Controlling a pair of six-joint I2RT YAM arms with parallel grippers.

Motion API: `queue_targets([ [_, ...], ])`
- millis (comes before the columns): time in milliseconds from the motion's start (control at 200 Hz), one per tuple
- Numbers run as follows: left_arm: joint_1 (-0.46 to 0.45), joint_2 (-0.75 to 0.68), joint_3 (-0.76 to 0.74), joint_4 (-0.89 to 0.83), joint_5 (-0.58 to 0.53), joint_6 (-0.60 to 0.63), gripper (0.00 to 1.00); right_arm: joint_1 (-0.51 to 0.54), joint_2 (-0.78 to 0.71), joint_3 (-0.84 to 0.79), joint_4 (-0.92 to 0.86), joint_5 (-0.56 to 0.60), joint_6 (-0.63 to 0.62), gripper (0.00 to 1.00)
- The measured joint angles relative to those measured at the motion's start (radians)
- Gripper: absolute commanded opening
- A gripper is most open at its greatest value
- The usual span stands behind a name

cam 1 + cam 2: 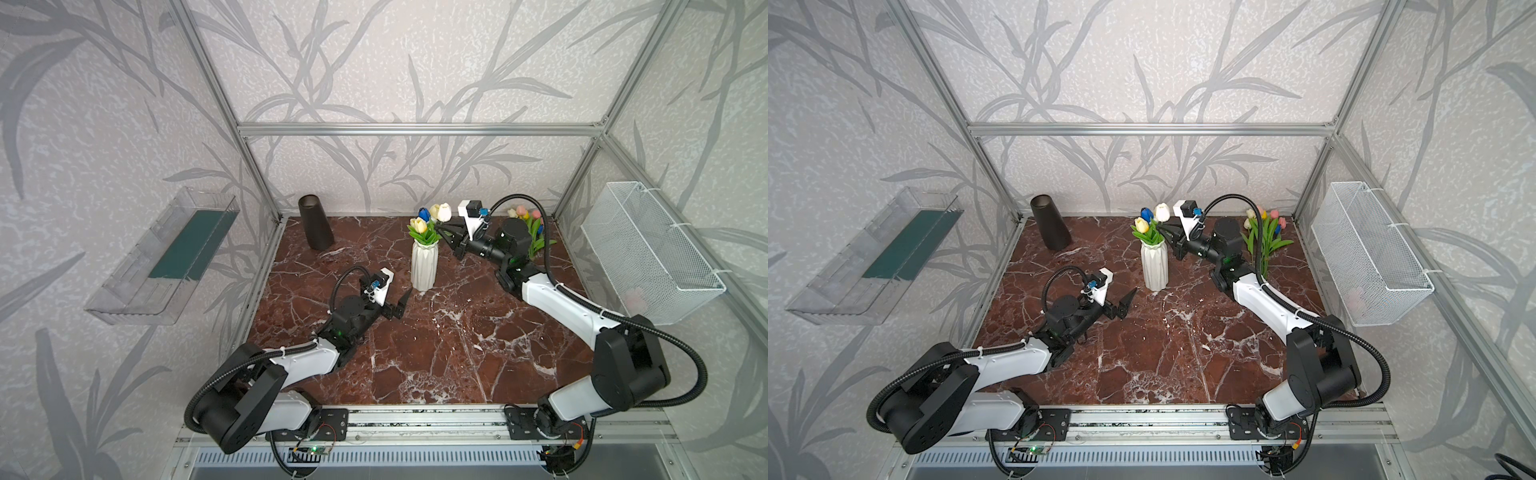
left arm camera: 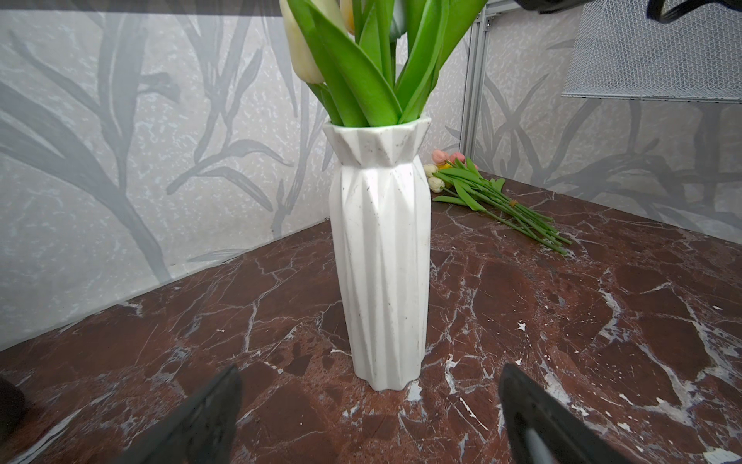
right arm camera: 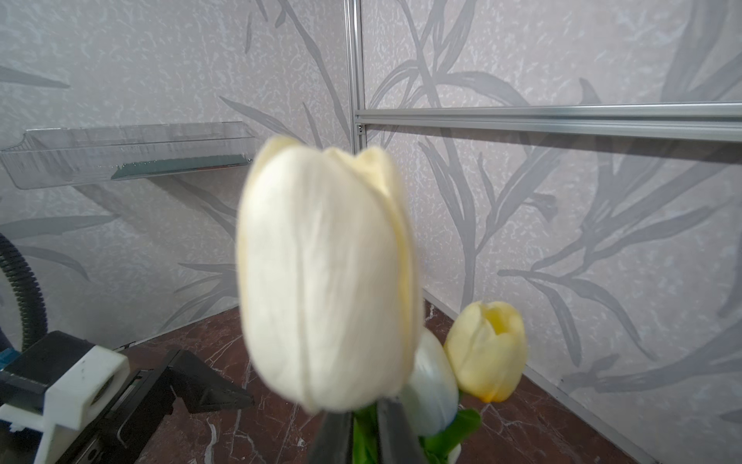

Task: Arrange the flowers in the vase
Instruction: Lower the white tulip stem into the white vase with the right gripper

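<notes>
Tulip-planting at the white faceted ceramic-looking vase [image 1: 423,266], which stands mid-table on the dark red marble tabletop [image 1: 436,353]. Up at the vase mouth the right gripper [image 3: 365,422] has its jaws pinched on the green stem of the cream tulip [image 3: 325,277], just under the head. A yellow tulip [image 3: 488,349] and a blue tulip [image 1: 423,214] sit in the vase beside it.

Down low, near and left of the vase, the left gripper [image 1: 400,304] has its jaws spread wide and touches nothing.

To do this step well, I'd say lower the stem straight down past the crowded leaves and let go only once it's seated. The idle left could steady the vase.

The loose bunch of pink and cream tulips [image 2: 482,189] lies far right on the table, and in both top views the right arm covers part of it. Leaves hide whether the cream stem's end is inside the mouth, so I can't tell. Up close the cream head is blurred.
</notes>
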Motion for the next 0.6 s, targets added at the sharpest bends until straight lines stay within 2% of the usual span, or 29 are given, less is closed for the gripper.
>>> queue_targets([
  [380, 0.000, 0.006, 0.000, 0.016, 0.000, -0.008, 0.99, 0.024, 0.004, 0.008, -0.036, 0.030, -0.054, 0.07],
  [600, 0.000, 0.008, 0.000, 0.017, 0.000, -0.008, 0.99, 0.056, 0.013, 0.029, -0.085, 0.090, -0.116, 0.06],
])
